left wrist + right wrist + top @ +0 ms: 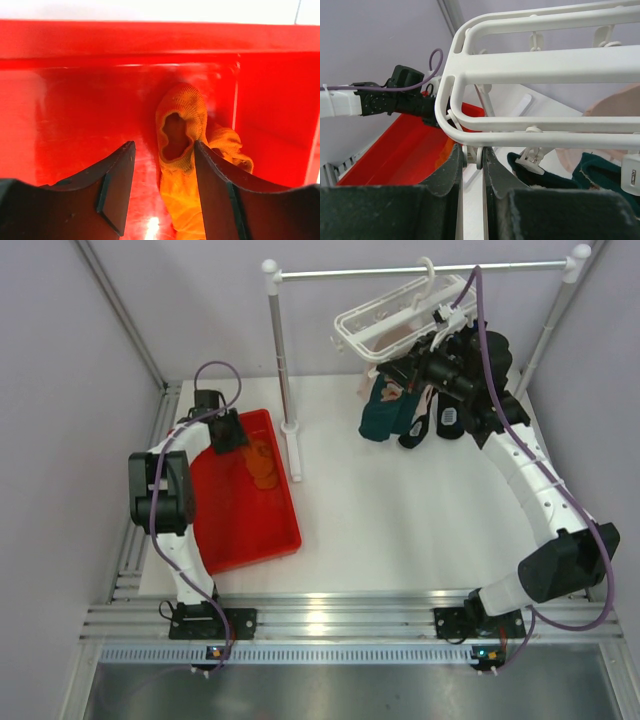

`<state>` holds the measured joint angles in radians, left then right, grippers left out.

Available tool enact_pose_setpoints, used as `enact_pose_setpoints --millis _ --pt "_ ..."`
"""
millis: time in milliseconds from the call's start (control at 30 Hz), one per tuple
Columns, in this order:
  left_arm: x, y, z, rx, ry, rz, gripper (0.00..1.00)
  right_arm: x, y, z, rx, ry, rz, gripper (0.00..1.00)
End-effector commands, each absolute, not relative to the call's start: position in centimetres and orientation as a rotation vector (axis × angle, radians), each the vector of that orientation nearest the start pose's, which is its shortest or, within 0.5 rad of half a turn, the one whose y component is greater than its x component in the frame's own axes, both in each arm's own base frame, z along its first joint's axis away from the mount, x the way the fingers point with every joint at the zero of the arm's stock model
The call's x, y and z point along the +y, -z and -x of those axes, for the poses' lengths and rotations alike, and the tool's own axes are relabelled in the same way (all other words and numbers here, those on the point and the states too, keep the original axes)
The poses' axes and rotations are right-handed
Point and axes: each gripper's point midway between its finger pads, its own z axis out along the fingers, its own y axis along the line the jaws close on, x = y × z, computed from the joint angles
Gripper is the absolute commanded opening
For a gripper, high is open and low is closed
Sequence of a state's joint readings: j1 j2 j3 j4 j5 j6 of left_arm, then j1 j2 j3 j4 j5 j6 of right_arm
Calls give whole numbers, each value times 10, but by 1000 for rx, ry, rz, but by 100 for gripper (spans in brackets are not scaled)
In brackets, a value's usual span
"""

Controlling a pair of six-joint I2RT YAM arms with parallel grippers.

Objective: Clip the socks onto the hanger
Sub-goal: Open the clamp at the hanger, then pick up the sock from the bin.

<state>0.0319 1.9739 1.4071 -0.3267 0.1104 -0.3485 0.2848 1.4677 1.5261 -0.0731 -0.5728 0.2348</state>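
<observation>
Pale lilac walls [60, 360] close in on three sides of a white table [400, 530], with ribbed aluminium rails [330, 625] running along its near edge where the two arm bases are bolted. A metal rail stand [420, 270] spans the far half of the table, its left post footed just beside the red tray [255, 540] that fills the table's left side.

The white hanger [385, 325] hooks over the stand's bar and tilts up at the right of the overhead view, its frame of parallel bars carrying small dangling clips. Below it hang the dark teal socks [383, 412], clipped on and clear of the table, with black socks [445, 425] just beside them (a pale pink one [615, 105] shows behind the frame in the overhead view and at the edge of the right wrist view).

The right arm reaches up from its base to the hanger's near corner. There the right gripper [471, 162] is clenched, jaws nearly together, on a small white clip [472, 158] under the rounded end of the frame; no sock is in its fingers.

The left arm bends over the far end of the tray. The left gripper [164, 146] is half open and closing but grips nothing yet, poised over the two orange socks [182, 117], which lie together on the tray floor near its far right corner, one with its cuff gaping open, the other bunched just to its right. Purple cables [215, 370] loop off both wrists.
</observation>
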Motion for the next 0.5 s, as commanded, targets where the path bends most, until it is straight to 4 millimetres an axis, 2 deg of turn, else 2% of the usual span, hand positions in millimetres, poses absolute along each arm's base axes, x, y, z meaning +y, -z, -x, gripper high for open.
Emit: enact_pose_setpoints --millis 0,100,167,300,400,467 --pt "-31 -73 -492 2405 369 413 55 216 -431 -404 1501 -806 500 0" --pt "-30 -68 -486 2422 361 432 47 216 -433 -405 1498 -805 501 0" --pt "-28 -72 -485 2412 364 437 38 216 -434 -405 1495 -807 501 0" --pt "-34 -104 -487 2335 446 336 9 216 -433 -405 1496 -806 502 0" --pt "-42 -131 -484 2258 563 218 0 217 -433 -405 1493 -807 504 0" --pt "-49 -160 -479 2146 684 73 0 216 -435 -405 1486 -803 502 0"
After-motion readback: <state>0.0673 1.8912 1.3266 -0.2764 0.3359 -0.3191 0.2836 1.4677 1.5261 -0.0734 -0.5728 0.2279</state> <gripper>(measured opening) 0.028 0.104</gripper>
